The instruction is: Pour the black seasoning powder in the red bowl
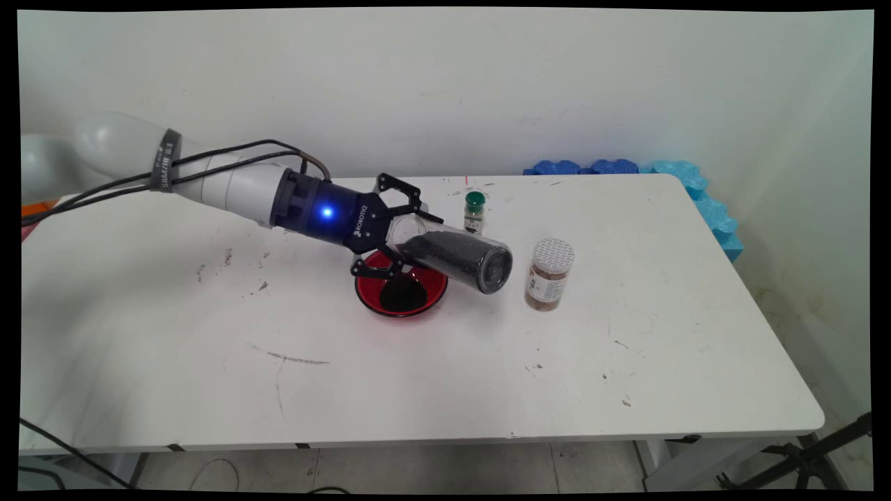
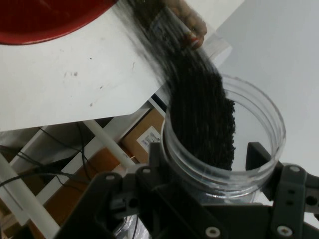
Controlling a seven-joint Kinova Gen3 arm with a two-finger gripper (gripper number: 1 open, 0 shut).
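Note:
My gripper (image 1: 399, 235) is shut on a clear jar (image 1: 452, 254) partly filled with black grains. The jar lies almost level, its far end pointing right and slightly down. Right under the gripper a red bowl (image 1: 401, 285) sits on the white table (image 1: 445, 376), with a pile of black grains (image 1: 402, 295) in it. In the hand view the gripper (image 2: 207, 160) clasps the jar's round rim (image 2: 224, 144). The black grains (image 2: 199, 104) stretch away inside the jar, blurred, and the red bowl (image 2: 45, 20) shows at the top left.
A small bottle with a green cap (image 1: 474, 211) stands just behind the jar. A white-lidded jar of brown powder (image 1: 550, 274) stands to the right of it. Blue foam pieces (image 1: 703, 195) line the table's far right corner. Below the table edge lies a cardboard box (image 2: 144, 137).

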